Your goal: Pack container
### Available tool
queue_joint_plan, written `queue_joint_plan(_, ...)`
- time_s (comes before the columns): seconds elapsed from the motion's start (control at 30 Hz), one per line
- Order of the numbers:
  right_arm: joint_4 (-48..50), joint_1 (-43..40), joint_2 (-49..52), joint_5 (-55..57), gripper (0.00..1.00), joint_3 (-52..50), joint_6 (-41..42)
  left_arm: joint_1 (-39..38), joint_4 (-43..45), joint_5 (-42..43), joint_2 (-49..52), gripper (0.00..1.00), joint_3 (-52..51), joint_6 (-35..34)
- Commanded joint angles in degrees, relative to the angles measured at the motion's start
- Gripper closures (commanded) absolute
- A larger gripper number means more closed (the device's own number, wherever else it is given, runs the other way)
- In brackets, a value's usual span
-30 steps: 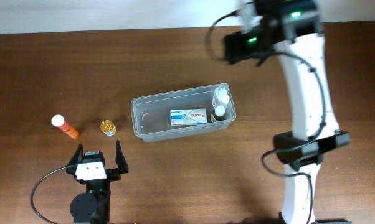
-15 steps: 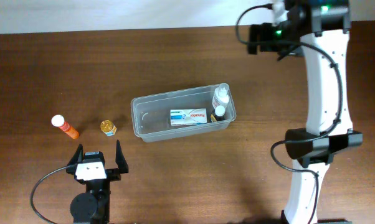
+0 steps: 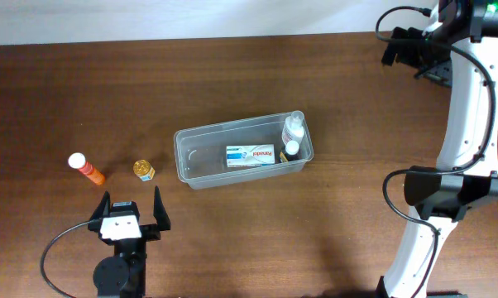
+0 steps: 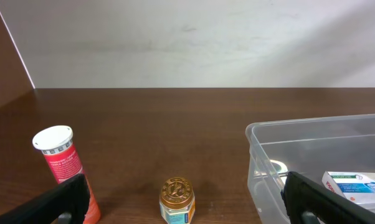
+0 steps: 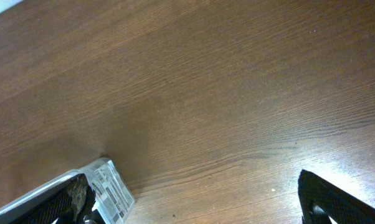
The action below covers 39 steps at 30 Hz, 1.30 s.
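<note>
Overhead, the container [image 3: 201,159] on the tabletop [image 3: 67,83] holds a carton [image 3: 251,155] and bottles [image 3: 293,128]; left fingers [image 3: 159,209] and right fingers [image 5: 337,200] spread wide, empty.

Carton [image 3: 251,155] in container [image 3: 201,159]: blue print, too small to read. Orange tube [image 4: 63,163] and small jar [image 4: 176,200] labels: blurred. Nothing legible.

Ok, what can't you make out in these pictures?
Carton: print too small overhead; cut by the right edge in the left wrist view.
Jar: label cut by the bottom edge, left wrist view.
Bottles: labels too small overhead, crowded at the container end.
</note>
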Motion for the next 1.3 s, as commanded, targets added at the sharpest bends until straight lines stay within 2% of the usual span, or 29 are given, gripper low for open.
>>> queue_joint_plan(0.0, -0.3, 0.0, 0.0, 0.4, 0.02, -0.3, 0.7, 0.3, 1.2, -0.1, -0.3, 0.01, -0.4, 0.7)
queue_joint_plan(0.2, -0.3, 0.0, 0.0, 0.5, 0.02, -0.3, 0.7, 0.3, -3.0, 4.4, -0.2, 0.01, 3.4, -6.7)
queue_joint_plan(0.33, -0.3, 0.0, 0.0, 0.5, 0.02, -0.3, 0.7, 0.3, -8.0, 4.3, 1.7, 0.0, 10.5, -6.8)
queue_joint_plan(0.47, -0.3, 0.0, 0.0, 0.5, 0.02, -0.3, 0.7, 0.3, -16.0, 4.1, 7.7, 0.01, 21.7, -6.9)
queue_joint_plan(0.63, -0.3, 0.0, 0.0, 0.5, 0.02, -0.3, 0.7, 0.3, -25.2, 4.1, 20.4, 0.01, 36.1, -6.9)
queue_joint_plan(0.77, -0.3, 0.0, 0.0, 0.5, 0.02, -0.3, 0.7, 0.3, -33.7, 4.7, 37.0, 0.01, 52.5, -5.6)
queue_joint_plan(0.9, -0.3, 0.0, 0.0, 0.5, 0.02, -0.3, 0.7, 0.3, -43.8, 11.5, 52.0, 0.0, 67.8, 0.5)
queue_joint_plan(1.07, -0.3, 0.0, 0.0, 0.5, 0.02, -0.3, 0.7, 0.3, -59.6, 17.4, 69.1, 0.01, 85.8, 1.1)
queue_joint_plan(1.13, -0.3, 0.0, 0.0, 0.5, 0.02, -0.3, 0.7, 0.3, -64.0, 19.1, 75.0, 0.01, 90.7, 1.1)
queue_joint_plan(1.27, -0.3, 0.0, 0.0, 0.5, 0.02, -0.3, 0.7, 0.3, -65.9, 19.8, 82.4, 0.01, 92.0, 1.1)
